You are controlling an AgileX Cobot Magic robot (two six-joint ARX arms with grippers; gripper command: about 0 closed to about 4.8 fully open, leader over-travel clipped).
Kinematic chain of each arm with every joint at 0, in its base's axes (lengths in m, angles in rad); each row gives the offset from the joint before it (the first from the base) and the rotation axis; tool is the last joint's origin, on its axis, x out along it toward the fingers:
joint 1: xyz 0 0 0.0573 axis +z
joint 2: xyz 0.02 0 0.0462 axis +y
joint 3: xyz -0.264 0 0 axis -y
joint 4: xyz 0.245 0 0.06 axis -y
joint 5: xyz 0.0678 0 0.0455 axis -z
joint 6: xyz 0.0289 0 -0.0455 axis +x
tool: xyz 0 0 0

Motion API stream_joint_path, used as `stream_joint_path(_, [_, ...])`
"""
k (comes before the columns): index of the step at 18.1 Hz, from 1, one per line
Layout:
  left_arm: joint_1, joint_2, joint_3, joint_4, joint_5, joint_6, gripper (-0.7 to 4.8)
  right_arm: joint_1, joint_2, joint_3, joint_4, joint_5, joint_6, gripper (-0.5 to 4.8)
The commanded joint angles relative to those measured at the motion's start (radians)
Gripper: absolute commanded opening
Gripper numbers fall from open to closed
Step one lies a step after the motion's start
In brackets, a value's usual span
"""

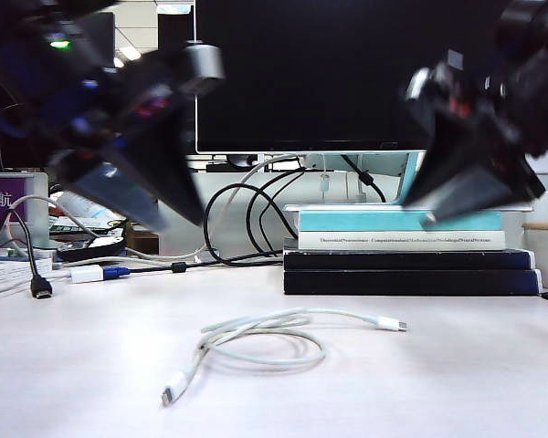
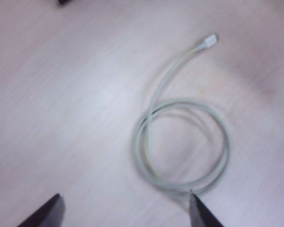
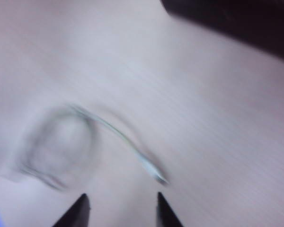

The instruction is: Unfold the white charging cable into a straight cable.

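1. Pale tabletop point(image 1: 457, 365) carries the coiled white charging cable point(image 1: 256, 345), plugs trailing either way; both hands hover above, apart.
2. Left hand point(image 2: 125, 213) spread, coil just beyond its fingertips.
3. Right hand point(image 3: 120, 213) parted, nearest plug just ahead.

Left gripper point(image 2: 125, 210) fingers apart; right gripper point(image 3: 122, 210) parted, raised.

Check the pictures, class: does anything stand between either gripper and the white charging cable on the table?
Nothing visible does. The white charging cable lies coiled on bare table. The left gripper and right gripper hang above it, both open, with only tabletop showing between fingertips and cord. The book stack sits behind, clear of both.
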Motion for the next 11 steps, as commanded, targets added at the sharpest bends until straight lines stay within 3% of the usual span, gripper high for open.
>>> stream_joint_path(1, [-0.006, 0.022, 0.027, -0.016, 0.023, 0.027, 3.5, 0.063, -0.004, 0.004, -0.038, 0.197, -0.161, 3.01])
stream_joint_path(2, [-0.005, 0.022, 0.028, -0.026, 0.006, 0.029, 3.5, 0.082, -0.004, 0.004, -0.043, 0.238, -0.18, 3.35])
stream_joint_path(5, [-0.006, 0.022, 0.035, -0.106, -0.007, 0.098, 3.5, 0.15, -0.003, 0.004, -0.026, 0.341, -0.265, 3.34])
stream_joint_path(9, [-0.006, 0.027, 0.035, -0.131, 0.002, 0.11, 3.5, 0.175, 0.048, 0.036, -0.026, 0.307, -0.286, 3.34])
stream_joint_path(11, [-0.006, 0.027, 0.035, -0.138, 0.068, 0.109, 3.5, 0.175, 0.106, 0.098, -0.098, 0.244, -0.29, 3.34])
